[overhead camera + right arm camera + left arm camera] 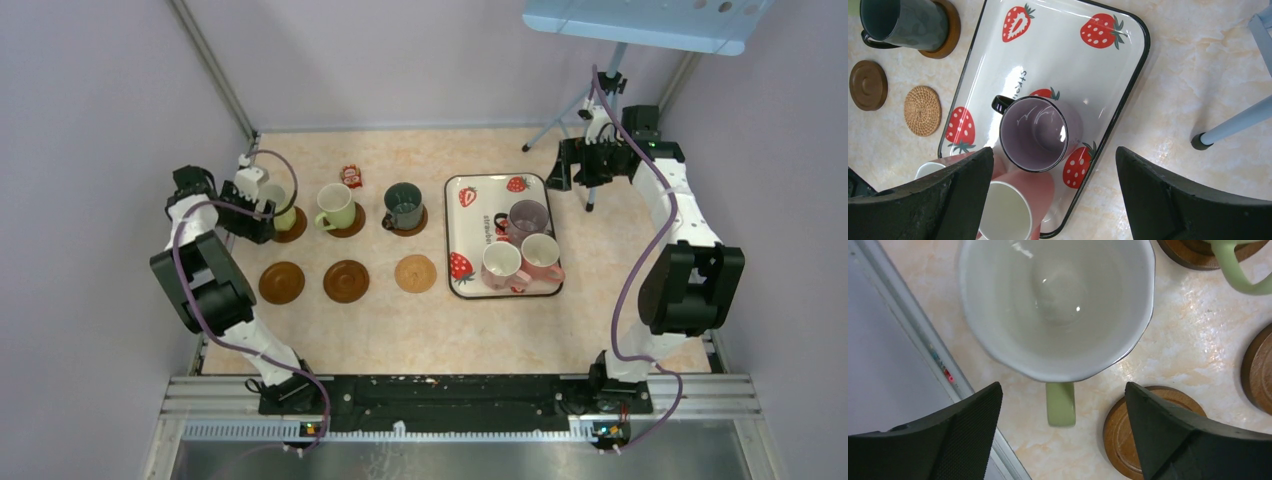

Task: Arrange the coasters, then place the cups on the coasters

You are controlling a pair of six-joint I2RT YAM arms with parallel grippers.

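Note:
A light yellow-green cup (282, 208) stands on a dark brown coaster (294, 230) at the back left. My left gripper (258, 214) is open, and the cup's green handle (1060, 404) lies between its fingers without touching them. A second yellow-green cup (336, 207) and the dark green cup (405, 205) each sit on a coaster in the same row. In the front row two brown coasters (281, 283) (346, 281) and a tan coaster (415, 273) are bare. The purple cup and two pink cups stand in the tray. My right gripper (1054, 150) hangs open above the tray's edge.
The strawberry-print tray (455, 235) lies right of centre. A small red packet (351, 176) lies behind the cups. A tripod's legs (1233, 124) stand at the back right. The table's left rail (943, 372) runs close beside my left gripper.

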